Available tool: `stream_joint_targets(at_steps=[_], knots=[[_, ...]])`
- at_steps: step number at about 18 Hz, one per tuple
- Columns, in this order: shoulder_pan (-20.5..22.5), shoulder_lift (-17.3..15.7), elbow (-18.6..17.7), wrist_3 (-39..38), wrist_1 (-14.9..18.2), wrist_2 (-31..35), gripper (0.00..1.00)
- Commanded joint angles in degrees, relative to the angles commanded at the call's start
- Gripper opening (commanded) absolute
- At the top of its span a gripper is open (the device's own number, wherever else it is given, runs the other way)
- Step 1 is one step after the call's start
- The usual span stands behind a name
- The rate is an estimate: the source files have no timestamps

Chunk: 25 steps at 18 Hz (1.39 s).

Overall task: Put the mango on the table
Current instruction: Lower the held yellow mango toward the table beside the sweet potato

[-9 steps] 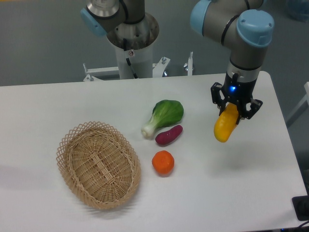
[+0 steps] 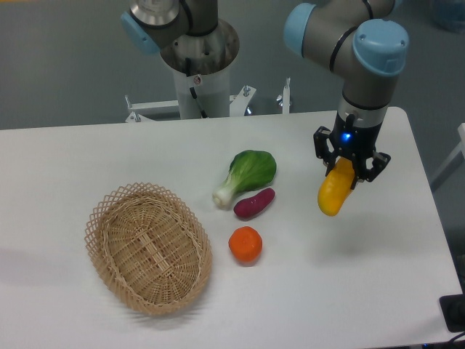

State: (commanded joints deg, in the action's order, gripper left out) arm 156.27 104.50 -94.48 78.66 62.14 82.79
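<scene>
The yellow mango (image 2: 333, 192) hangs tilted above the right part of the white table (image 2: 87, 153), with its upper end between the fingers of my gripper (image 2: 349, 164), which is shut on it. A faint shadow of the fruit falls on the tabletop below and to the right. The mango does not appear to touch the table.
A bok choy (image 2: 245, 174), a purple sweet potato (image 2: 254, 203) and a round orange fruit (image 2: 245, 244) lie left of the mango. An oval wicker basket (image 2: 148, 246) sits at the front left. The arm's base (image 2: 198, 65) stands behind the table.
The gripper and the mango have shifted slightly to the left and a little down.
</scene>
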Motion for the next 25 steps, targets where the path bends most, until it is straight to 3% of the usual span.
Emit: stream_joint_targets(at_steps=[5,9,12,18,25], knots=[[-1.7,2.0,0.0,-4.4,-3.6,-0.1,0.45],[-4.6,6.8,0.0,-8.8,-13.3,0.1,0.45],[-5.5,11.0,1.1,-9.6,-17.7,0.2,0.45],[-5.7,14.1,1.0,-8.9,-19.9,0.1,0.45],[-6.2,14.7,-2.2,-9.4,-20.2,0.1,0.45]])
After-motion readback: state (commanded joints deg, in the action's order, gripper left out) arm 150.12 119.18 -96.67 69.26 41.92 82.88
